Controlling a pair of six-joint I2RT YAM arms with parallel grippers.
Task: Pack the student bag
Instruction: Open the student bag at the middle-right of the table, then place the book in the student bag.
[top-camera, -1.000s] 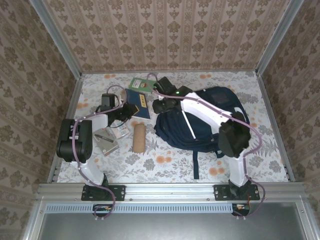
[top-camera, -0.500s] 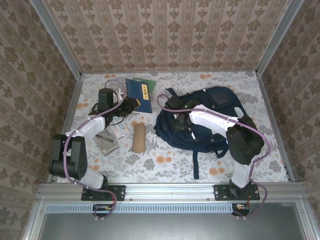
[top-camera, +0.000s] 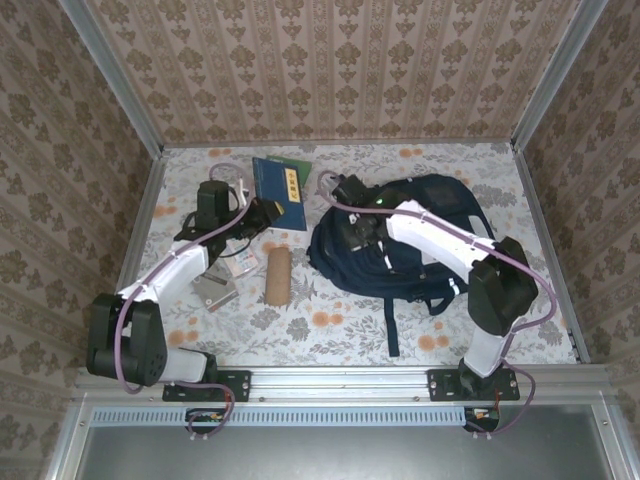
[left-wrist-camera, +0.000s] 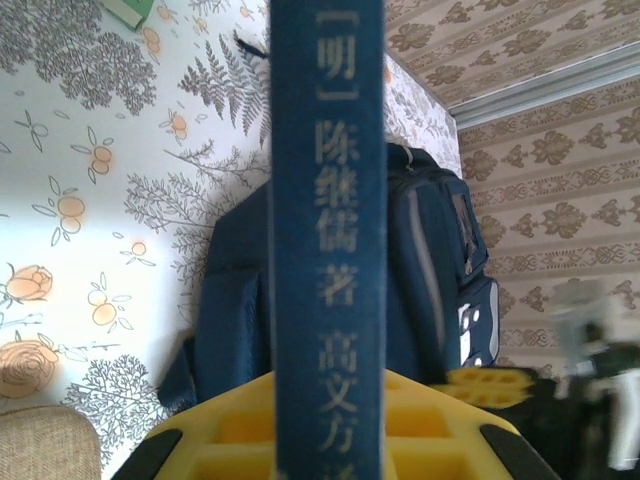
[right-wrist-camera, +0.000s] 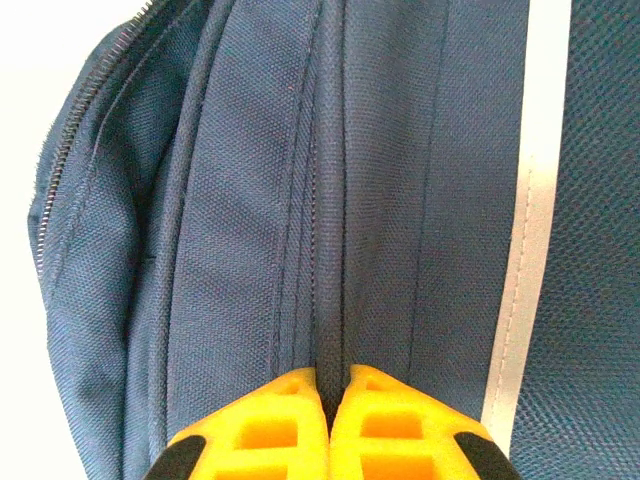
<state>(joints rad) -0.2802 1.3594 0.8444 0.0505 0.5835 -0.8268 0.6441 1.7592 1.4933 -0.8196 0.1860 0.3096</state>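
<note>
While the left gripper (left-wrist-camera: 330, 405) is clamping a slim blue book (left-wrist-camera: 326, 150), the right gripper (right-wrist-camera: 331, 388) is pinching the large navy-blue fabric backpack (right-wrist-camera: 240, 200).

In the left wrist view, book (left-wrist-camera: 325, 240) cut off at top and bottom, last characters on the spine lost. Behind it, middle of bag (left-wrist-camera: 430, 270) hidden. Roll (left-wrist-camera: 40, 440) cut by lower left corner, green thing (left-wrist-camera: 135, 8) by top edge, not possible to identify. Right arm (left-wrist-camera: 600, 350) blurred at right edge. In the right wrist view, bag cut off on all sides but the left. From above, small flat things (top-camera: 215, 288) partly under left arm (top-camera: 170, 272), too small to name.
</note>
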